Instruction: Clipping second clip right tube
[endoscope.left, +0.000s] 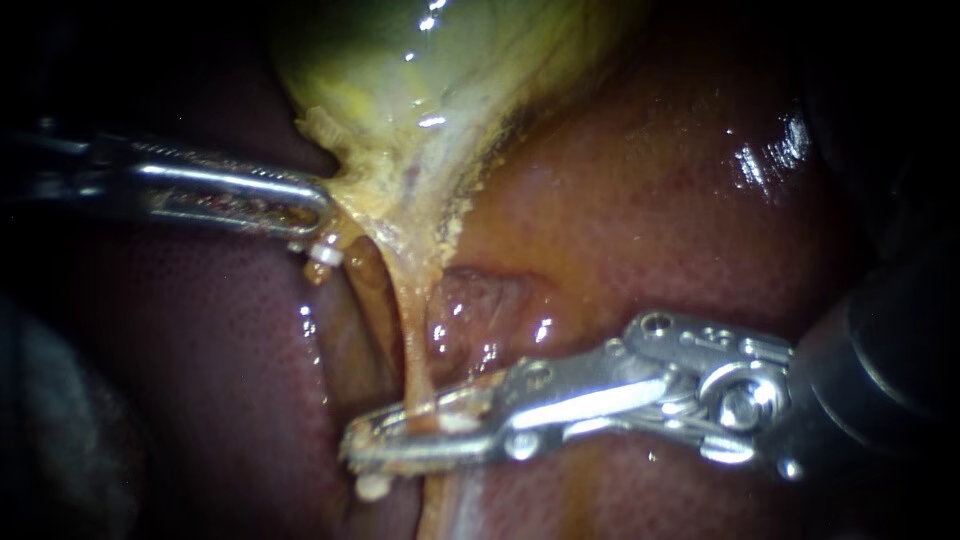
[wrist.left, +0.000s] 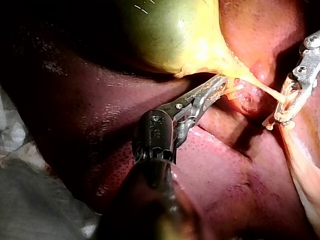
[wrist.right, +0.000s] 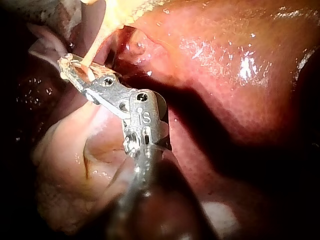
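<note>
the left instrument (endoscope.left: 318, 205) comes in from the left of the endoscope view, with its shaft almost level. its two jaws are pressed together on the yellow, ragged tissue at the narrow lower end of the gallbladder (endoscope.left: 400, 60), so they are clamped on the gallbladder. the gallbladder is green-yellow and wet. it narrows downward into a thin pale strand, the right tube (endoscope.left: 412, 340), which runs straight down, stretched, over the red-brown liver (endoscope.left: 650, 200).

just under the tip of the left instrument there is a small white clip (endoscope.left: 325, 252). it sits at the top of a darker strand (endoscope.left: 350, 290), just to the left of the right tube.

the right instrument (endoscope.left: 400, 435) enters from the right side, and its long metal jaws reach across the low part of the right tube. the tube passes between the two jaws and both touch it, one from each side, so the jaws are closed on the right tube. a small pale lump (endoscope.left: 372, 487) hangs just below the tip of these jaws; what it is cannot be told.

in the right wrist view the same tube enters the jaws from ahead. in the left wrist view the two instruments are well apart, with the tube stretched between them.
</note>
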